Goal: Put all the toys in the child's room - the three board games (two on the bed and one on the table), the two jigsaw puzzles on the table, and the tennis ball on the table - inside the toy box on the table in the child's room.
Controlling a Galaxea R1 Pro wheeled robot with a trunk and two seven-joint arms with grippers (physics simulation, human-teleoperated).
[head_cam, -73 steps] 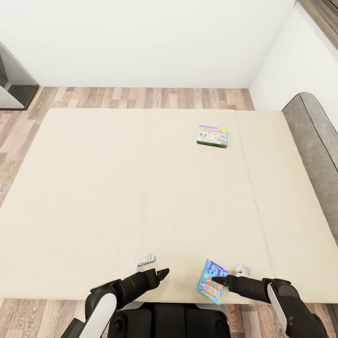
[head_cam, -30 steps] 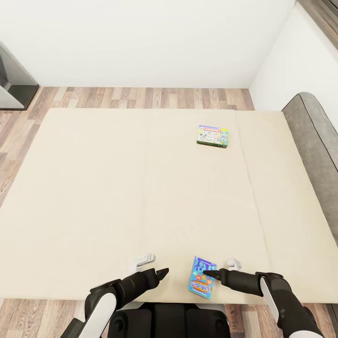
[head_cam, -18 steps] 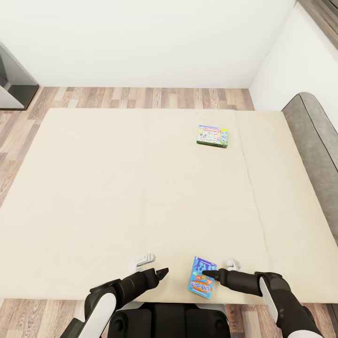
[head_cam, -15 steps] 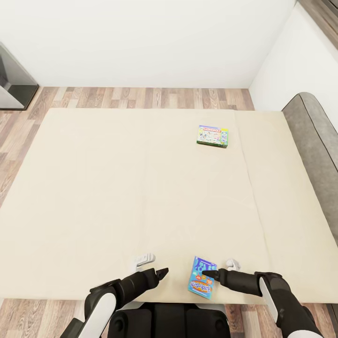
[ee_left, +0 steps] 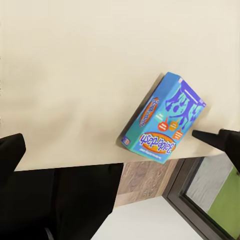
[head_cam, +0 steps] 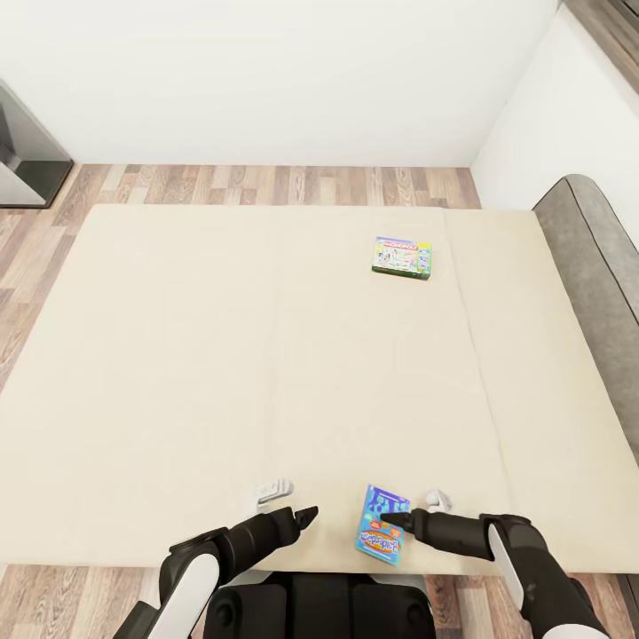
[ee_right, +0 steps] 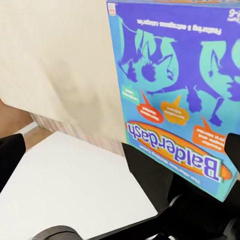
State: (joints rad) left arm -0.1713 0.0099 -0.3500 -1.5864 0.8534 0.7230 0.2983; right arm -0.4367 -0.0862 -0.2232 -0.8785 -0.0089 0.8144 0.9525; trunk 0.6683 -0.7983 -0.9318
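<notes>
White walls and a plank floor (head_cam: 266,184) around us, and we're parked at a long side of the bed (head_cam: 222,373), looking down over the beige mattress with the grey headboard (head_cam: 593,257) off to the right.

Two board games are on the mattress. The blue box (head_cam: 382,524) lies flat right at the near edge, a bit askew; our right wrist camera reads "Balderdash" on its lid (ee_right: 175,95), and the left wrist camera sees it too (ee_left: 164,120), sitting just short of the mattress edge. The Monopoly box (head_cam: 402,257) is well apart from it, further up toward the headboard side.

Our right gripper (head_cam: 394,517) has a dark fingertip over the right part of the blue box; we honestly can't tell if the fingers are spread or pinched on anything. Our left gripper (head_cam: 304,516) hovers over bare mattress left of the box, holding nothing, and its finger state isn't clear either.
</notes>
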